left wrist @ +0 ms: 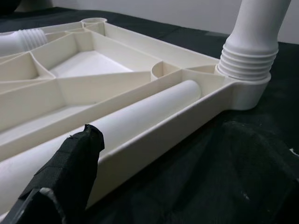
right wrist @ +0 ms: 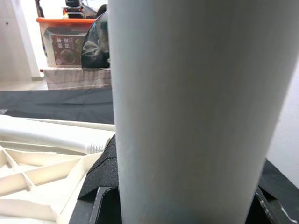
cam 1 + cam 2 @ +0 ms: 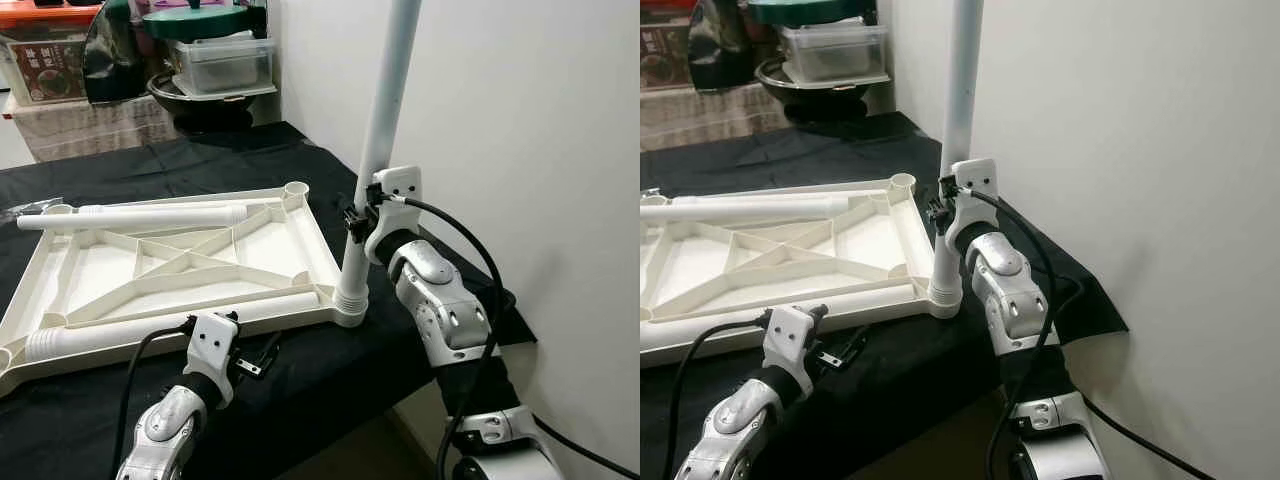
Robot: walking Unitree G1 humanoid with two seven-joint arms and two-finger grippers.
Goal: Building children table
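A cream plastic table top [image 3: 110,270] lies upside down on a black-covered surface. A white leg [image 3: 385,100] stands upright in its near right corner socket [image 3: 350,308]. My right gripper [image 3: 356,222] is shut on this leg a little above the socket; in the right wrist view the leg [image 2: 187,107] sits between black pads [image 2: 100,177]. Three more legs lie on the table top, two along the far side [image 3: 130,215] and one along the near rim [image 3: 170,325]. My left gripper [image 3: 255,358] hovers low, just in front of the near rim, close to the lying leg [image 1: 140,116].
A white wall [image 3: 520,130] rises close on the right. The black cloth's edge [image 3: 505,325] drops off near my right arm. At the back stand a clear box [image 3: 222,62], a dark pot [image 3: 200,100] and an orange-lidded bin [image 3: 45,55].
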